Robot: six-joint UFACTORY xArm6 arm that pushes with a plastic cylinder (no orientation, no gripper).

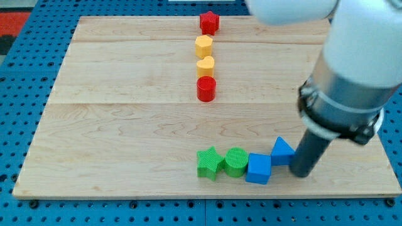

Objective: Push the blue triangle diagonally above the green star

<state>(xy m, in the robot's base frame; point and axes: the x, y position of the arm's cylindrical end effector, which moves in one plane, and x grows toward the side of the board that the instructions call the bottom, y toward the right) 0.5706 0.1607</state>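
The blue triangle [283,151] lies near the view's bottom right, touching the upper right of a blue cube [259,168]. The green star [210,162] lies at the left end of a row, with a green cylinder [236,162] between it and the blue cube. My tip [302,172] is down on the board just to the right of the blue triangle, close to or touching its right side. The arm's white body hides the board's upper right part.
A column of blocks stands at the view's top centre: a red star-like block [209,22], a yellow hexagon [203,46], a yellow heart-like block [205,66] and a red cylinder [206,88]. The wooden board [125,125] has its bottom edge just below the row.
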